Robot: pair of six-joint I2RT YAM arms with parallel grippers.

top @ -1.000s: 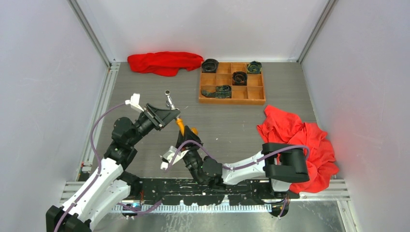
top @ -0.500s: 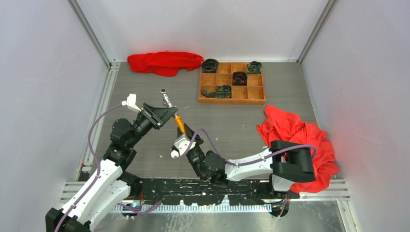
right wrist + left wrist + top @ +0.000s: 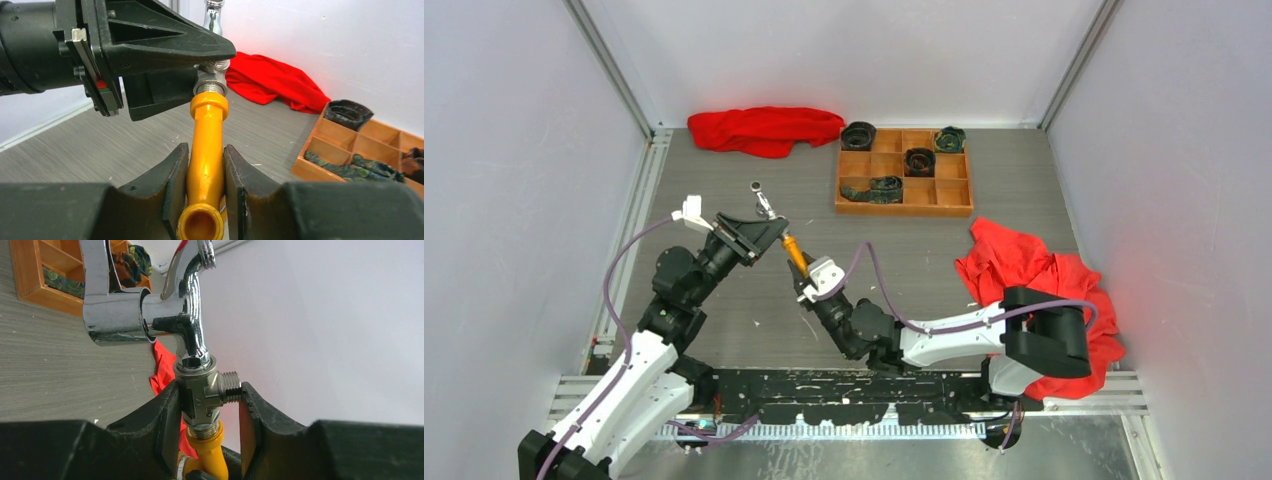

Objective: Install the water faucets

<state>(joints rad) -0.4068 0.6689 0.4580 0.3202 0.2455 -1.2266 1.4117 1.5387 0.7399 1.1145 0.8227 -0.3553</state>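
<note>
The shiny silver metal faucet [image 3: 192,330] and orange-yellow bent-spout faucet [image 3: 207,125] meet end to end in the air above the grey table [image 3: 924,250]. Their long axis slants near-right to far-left, silver handle farthest. Both seem rigid, light and slick, best held on flats, off threads. The left gripper [image 3: 207,395] pinches the silver body; the right gripper [image 3: 206,160] pinches the yellow tube.

Right gripper [image 3: 206,157] is clamped on the yellow faucet [image 3: 207,125], with the open end nearest the lens. Up top, its collar meets the threaded fitting of the silver faucet [image 3: 210,82], which is pinched in the left gripper [image 3: 214,64]. Behind lies a red cloth [image 3: 272,80] on the grey table [image 3: 100,145]. At right, a wooden tray [image 3: 345,145] holds dark rolls [image 3: 348,112].
</note>
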